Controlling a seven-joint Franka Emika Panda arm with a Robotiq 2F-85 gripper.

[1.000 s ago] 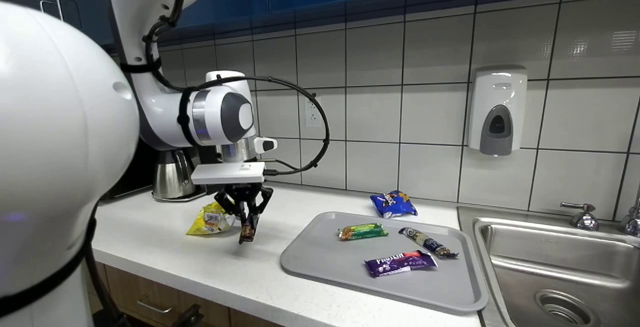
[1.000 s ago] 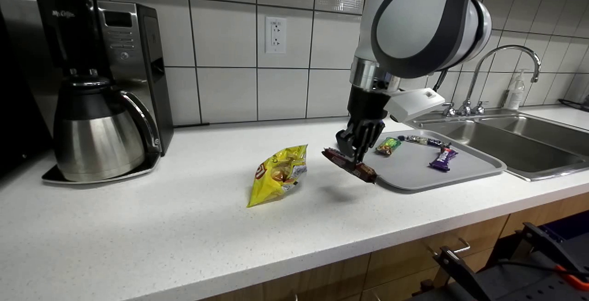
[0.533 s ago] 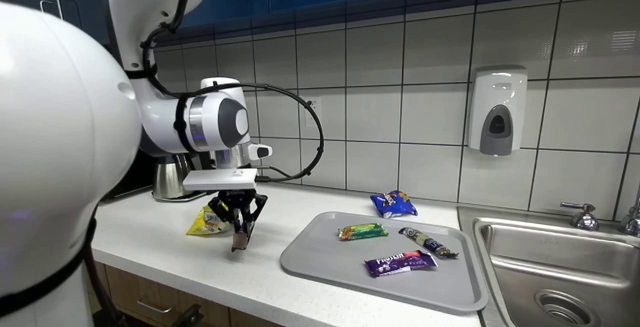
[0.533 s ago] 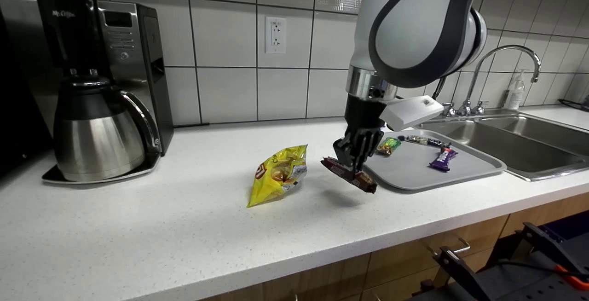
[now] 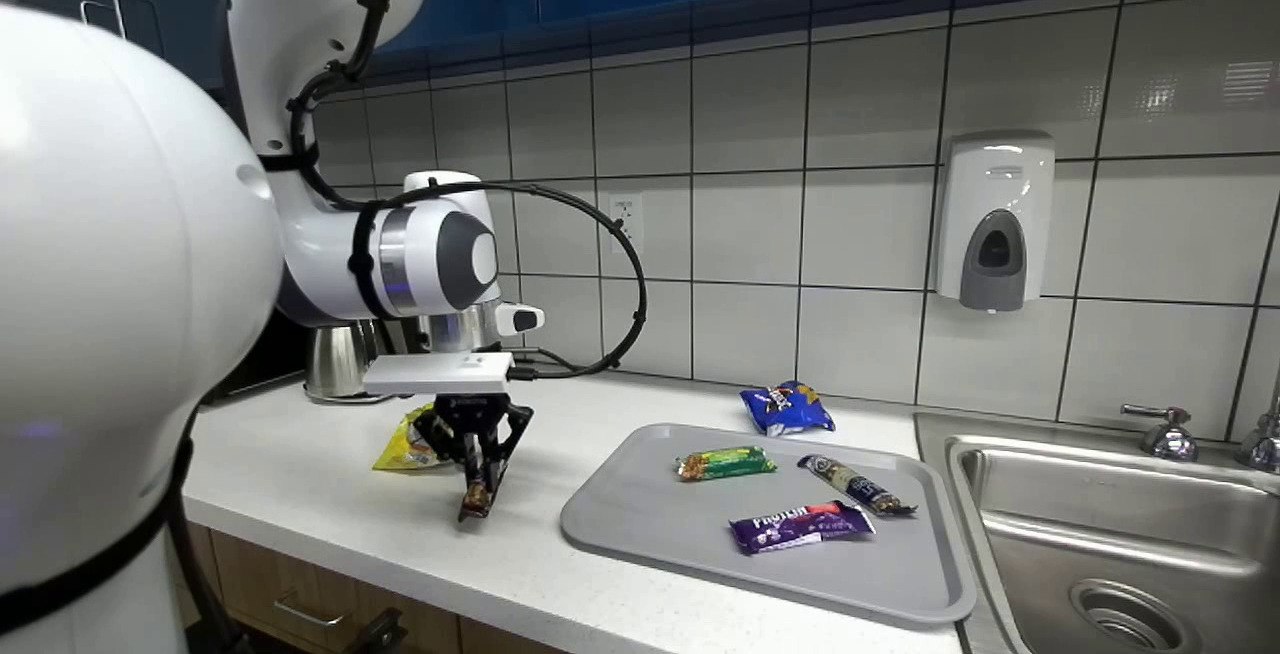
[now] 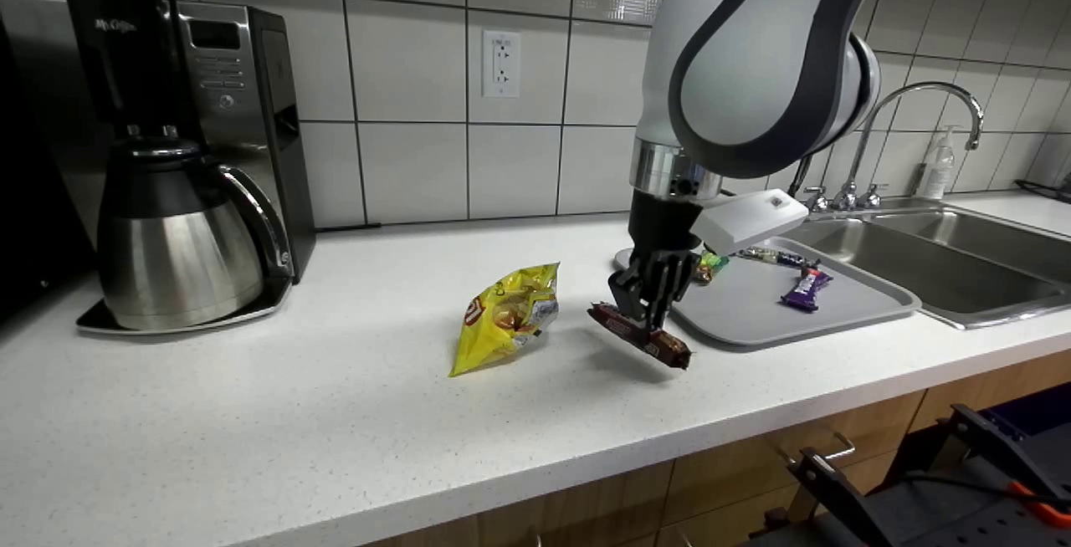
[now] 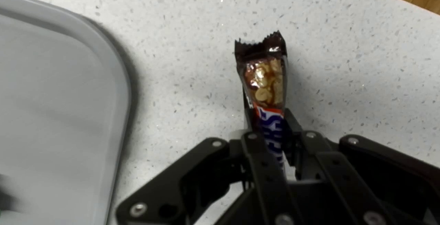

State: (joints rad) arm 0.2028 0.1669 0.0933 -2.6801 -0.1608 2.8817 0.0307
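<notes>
Exterior view: hand point(image 5: 479, 505) tight on brown bar point(image 5: 477, 497), purple "PROTEIN" bar point(image 5: 801, 528) on tray point(image 5: 672, 536).

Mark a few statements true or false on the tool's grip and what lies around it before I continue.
1. The tool grips a slim dark-brown plastic-wrapped bar. True.
2. A shiny purple-wrapped bar lies on the flat grey round-cornered tray. True.
3. Five bars lie on the tray. False: only three, the purple one plus a shiny green bar and a narrow dark-and-beige bar.
4. A crumpled yellow plastic bag is on the white speckled countertop. True.
5. The yellow bag touches the tray. False: they are apart.
</notes>
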